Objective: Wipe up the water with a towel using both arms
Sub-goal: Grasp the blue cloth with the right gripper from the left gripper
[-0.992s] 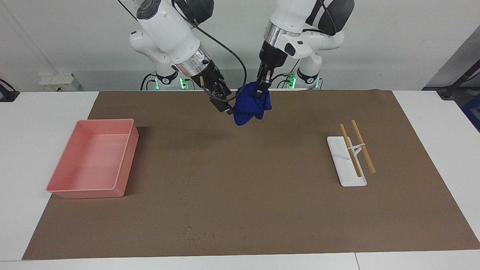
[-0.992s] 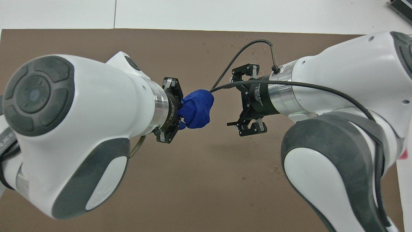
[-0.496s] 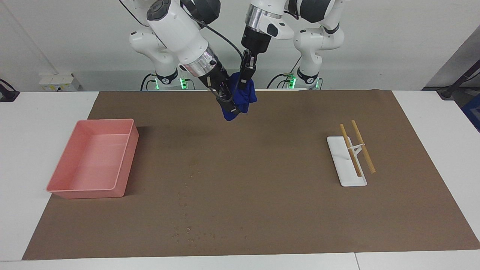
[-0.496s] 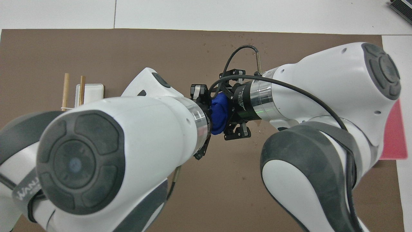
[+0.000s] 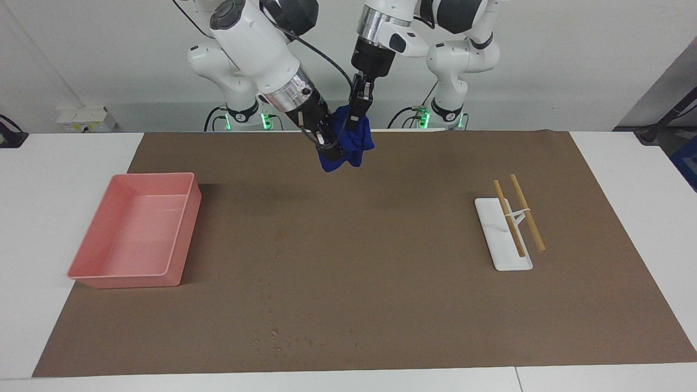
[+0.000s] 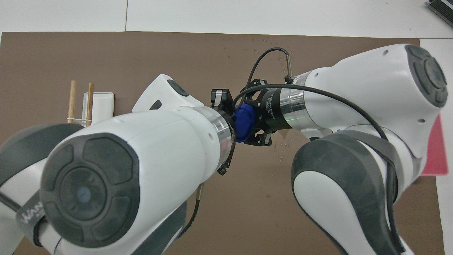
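A bunched blue towel (image 5: pixel 354 140) hangs in the air over the part of the brown mat (image 5: pixel 381 245) nearest the robots. My left gripper (image 5: pixel 355 121) comes down from above and is shut on the towel's top. My right gripper (image 5: pixel 330 147) is pressed into the towel's side from the right arm's end. In the overhead view the towel (image 6: pixel 244 122) shows squeezed between the left gripper (image 6: pixel 230 118) and the right gripper (image 6: pixel 257 120). The water (image 5: pixel 275 335) is a scatter of tiny droplets on the mat, far from the robots; it also shows in the overhead view (image 6: pixel 263 44).
A pink tray (image 5: pixel 185 228) sits on the mat toward the right arm's end. A white stand (image 5: pixel 498 245) carrying two wooden chopsticks (image 5: pixel 527 213) sits toward the left arm's end. Both also show in the overhead view, tray (image 6: pixel 433 156) and stand (image 6: pixel 102 102).
The left arm has risen a little and moved toward the right gripper with the towel. The right gripper, apart from the towel a second ago, has closed in and now presses into it.
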Action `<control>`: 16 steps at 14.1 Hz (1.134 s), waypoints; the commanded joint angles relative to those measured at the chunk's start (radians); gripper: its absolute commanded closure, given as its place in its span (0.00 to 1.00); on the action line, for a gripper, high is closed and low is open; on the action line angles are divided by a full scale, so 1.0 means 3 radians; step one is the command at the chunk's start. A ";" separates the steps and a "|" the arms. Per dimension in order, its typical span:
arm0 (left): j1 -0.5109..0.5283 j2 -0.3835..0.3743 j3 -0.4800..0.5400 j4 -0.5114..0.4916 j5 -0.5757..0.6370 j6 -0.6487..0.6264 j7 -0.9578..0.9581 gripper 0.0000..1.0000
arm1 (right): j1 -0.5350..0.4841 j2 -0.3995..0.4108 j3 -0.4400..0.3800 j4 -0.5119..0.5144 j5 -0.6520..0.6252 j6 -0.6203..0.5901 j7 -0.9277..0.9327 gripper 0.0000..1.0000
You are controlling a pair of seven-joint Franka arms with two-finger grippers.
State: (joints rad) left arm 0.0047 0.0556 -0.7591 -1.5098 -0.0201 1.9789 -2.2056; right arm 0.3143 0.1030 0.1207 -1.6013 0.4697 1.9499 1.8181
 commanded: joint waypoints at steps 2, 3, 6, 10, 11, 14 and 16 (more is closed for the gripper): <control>-0.0021 0.0045 -0.0031 0.0062 0.0047 0.0041 -0.0052 1.00 | -0.0035 0.0004 0.0022 0.0025 0.0060 0.0076 -0.0154 1.00; -0.0021 0.0045 -0.0031 0.0062 0.0047 0.0041 -0.0047 1.00 | -0.0040 0.0004 0.0022 0.0025 0.0050 0.0076 -0.0225 1.00; -0.0021 0.0045 -0.0031 0.0062 0.0047 0.0035 -0.0042 1.00 | -0.0040 0.0004 -0.0003 0.0030 0.0045 0.0076 -0.0247 1.00; -0.0021 0.0045 -0.0031 0.0062 0.0042 0.0020 -0.0037 0.59 | -0.0040 0.0004 -0.0004 0.0050 -0.0276 0.0045 -0.0257 1.00; -0.0016 0.0045 -0.0026 0.0062 0.0041 0.0010 -0.0042 0.16 | -0.0040 -0.0001 -0.0004 0.0030 -0.0297 0.0076 -0.0262 1.00; 0.0005 0.0040 -0.0016 0.0047 0.0041 -0.0021 -0.0037 0.00 | -0.0193 -0.0021 -0.0009 -0.0082 -0.0303 0.0173 -0.0588 1.00; 0.0015 0.0034 0.0009 0.0042 0.0041 -0.0128 0.0004 0.00 | -0.0331 -0.0042 -0.0009 -0.0250 -0.0303 0.0336 -0.0894 1.00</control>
State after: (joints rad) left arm 0.0049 0.0603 -0.7593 -1.5097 -0.0202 1.9793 -2.2055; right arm 0.2600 0.1041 0.1102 -1.6215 0.3865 1.9937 1.6408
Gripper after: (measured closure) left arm 0.242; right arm 1.000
